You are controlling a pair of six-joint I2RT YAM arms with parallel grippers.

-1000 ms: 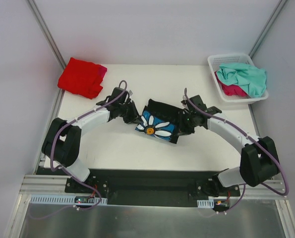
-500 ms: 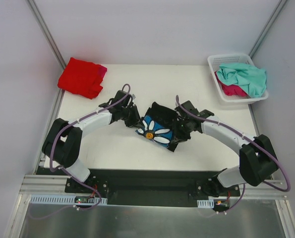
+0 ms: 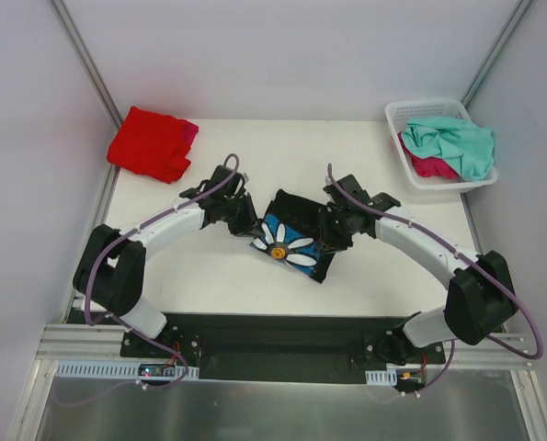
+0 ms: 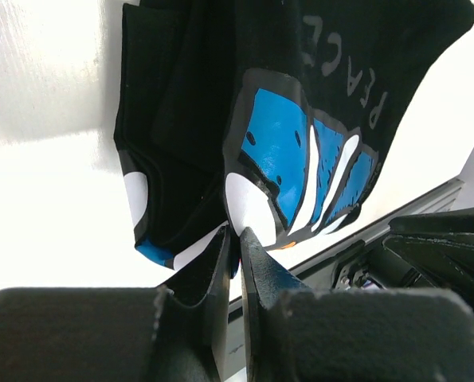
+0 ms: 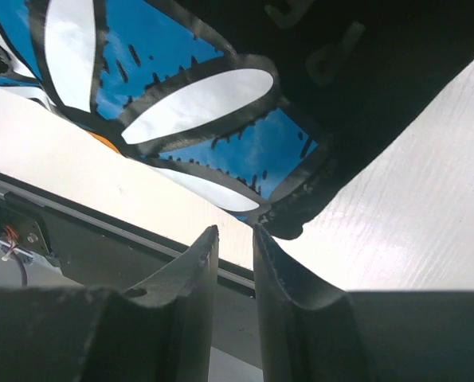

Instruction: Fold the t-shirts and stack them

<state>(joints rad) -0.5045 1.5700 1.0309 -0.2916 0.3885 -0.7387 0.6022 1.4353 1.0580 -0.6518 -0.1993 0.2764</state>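
scene: white table (image 3: pixel 218 276), two arms meeting at centre frame of the top view, white basket (image 3: pixel 420 107) at upper right
black t-shirt (image 3: pixel 291 241): centre of the table between both grippers, folded into a small, roughly rectangular pad, blue-and-white daisy print facing up, not flat and not squared
left gripper (image 4: pixel 235 235): clenched on the black t-shirt's edge; in the left wrist view the fingers are almost touching, with a fold of cloth pinched between them
right gripper (image 5: pixel 235 231): jaws parted, nothing between them; a corner of the black t-shirt sits just up and right of the tips, so it has no grasp
red t-shirt (image 3: pixel 151 144): upper left corner of the table, folded into a compact pad, well apart from the arms
pink strip (image 3: pixel 191 131): peeks out at the red pad's right edge; cannot tell if it is a second shirt underneath
teal-mint t-shirt (image 3: pixel 457 142): crumpled in the basket, on top
magenta-pink t-shirt (image 3: pixel 427 167): crumpled in the basket, under the teal-mint one
done (judged): red one folded and parked, which starts the stack
in hand (judged): folding the black one, about mid-fold and still messy
left (judged): finish the black fold, move it onto the red pad, then do both basket shirts
progress (judged): under half
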